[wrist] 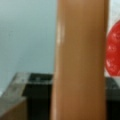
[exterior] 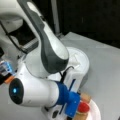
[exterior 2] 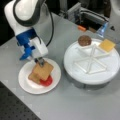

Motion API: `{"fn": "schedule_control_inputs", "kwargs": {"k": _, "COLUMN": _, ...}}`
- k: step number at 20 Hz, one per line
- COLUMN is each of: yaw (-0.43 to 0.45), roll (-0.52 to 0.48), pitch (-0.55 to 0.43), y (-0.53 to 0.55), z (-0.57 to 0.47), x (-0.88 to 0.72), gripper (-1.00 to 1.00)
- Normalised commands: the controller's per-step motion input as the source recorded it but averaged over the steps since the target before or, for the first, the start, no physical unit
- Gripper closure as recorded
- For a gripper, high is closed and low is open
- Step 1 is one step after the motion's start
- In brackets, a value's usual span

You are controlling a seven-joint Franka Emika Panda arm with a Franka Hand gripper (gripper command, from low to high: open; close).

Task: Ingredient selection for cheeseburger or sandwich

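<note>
We see the white Franka arm with its blue wrist mount reaching down over a round white paper plate (exterior 2: 26, 83) that sits on the grey table (exterior 2: 75, 105) at a front view's left. The gripper (exterior 2: 40, 61) hangs right at the upper edge of a tan square bread slice (exterior 2: 43, 71), and its dark fingers (exterior 2: 40, 60) appear to be clamped on that slice, which is held tilted in the air above the little stack. Beneath it we make out a second tan square bread slice (exterior 2: 33, 78) and, poking out at the lower right side of the stack, a red tomato disc (exterior 2: 46, 81) resting on the plate.

In the wrist view the tan slice (wrist: 80, 62) fills the middle as a tall upright band held edge-on close to the camera, with the red disc (wrist: 113, 53) just beside it at the right.

To a front view's right stands a round white tray (exterior 2: 75, 75) divided by raised ribs into wedge compartments. A brown round patty (exterior 2: 84, 40) lies in one upper wedge and a yellow cheese square (exterior 2: 107, 45) in the neighbouring wedge to its right.

In a front view the arm hides most of the scene; the blue mount (exterior: 71, 102) sits just above the red disc (exterior: 83, 107) on the plate's rim (exterior: 96, 112).
</note>
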Motion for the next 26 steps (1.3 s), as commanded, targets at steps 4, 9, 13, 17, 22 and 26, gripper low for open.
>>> {"fn": "schedule_control_inputs", "kwargs": {"k": 4, "yaw": 0.063, "roll": 0.021, "pitch": 0.043, "y": -0.17, "z": -0.10, "x": 0.15, "gripper": 1.00}}
{"fn": "schedule_control_inputs", "kwargs": {"k": 9, "yaw": 0.100, "roll": 0.025, "pitch": 0.010, "y": -0.25, "z": -0.07, "x": 0.14, "gripper": 1.00}}
{"fn": "schedule_control_inputs", "kwargs": {"k": 13, "yaw": 0.139, "roll": 0.069, "pitch": -0.015, "y": -0.20, "z": -0.04, "x": 0.12, "gripper": 1.00}}
{"fn": "schedule_control_inputs", "kwargs": {"k": 17, "yaw": 0.171, "roll": 0.102, "pitch": -0.008, "y": -0.16, "z": -0.05, "x": 0.07, "gripper": 1.00}}
{"fn": "schedule_control_inputs", "kwargs": {"k": 22, "yaw": 0.184, "roll": 0.142, "pitch": -0.028, "y": -0.16, "z": -0.07, "x": 0.05, "gripper": 1.00}}
{"fn": "schedule_control_inputs", "kwargs": {"k": 26, "yaw": 0.165, "roll": 0.117, "pitch": -0.058, "y": -0.20, "z": -0.10, "x": 0.08, "gripper": 1.00}}
